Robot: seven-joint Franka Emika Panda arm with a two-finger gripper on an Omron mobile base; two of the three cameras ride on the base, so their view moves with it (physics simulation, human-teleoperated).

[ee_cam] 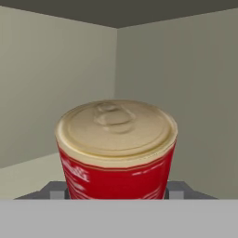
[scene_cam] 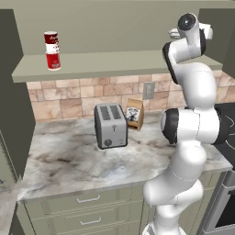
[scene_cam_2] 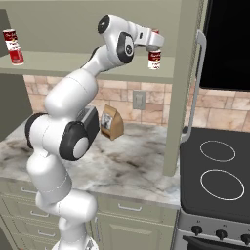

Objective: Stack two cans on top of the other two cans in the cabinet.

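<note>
One arm reaches high into the cabinet [scene_cam_2: 97, 63]; its tool [scene_cam_2: 154, 43] grasps a red can [scene_cam_2: 155, 57] from the side.

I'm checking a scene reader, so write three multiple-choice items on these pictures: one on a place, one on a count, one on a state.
1. Where does the toaster stand?
A. on the stove
B. on the marble counter, left of the brown bag
C. on the wall shelf

2. How many burner rings show on the stove top?
A. two
B. four
C. none

3. How does the red can between the gripper's fingers stand?
A. on its side
B. upside down on the counter
C. upright, pale lid up

Answers:
1. B. The toaster rests on the counter, with the brown bag to its right.
2. A. Two white rings are drawn on the stove.
3. C. The red can shows its pale lid on top, with the gripper around it, up at the shelf.
</note>
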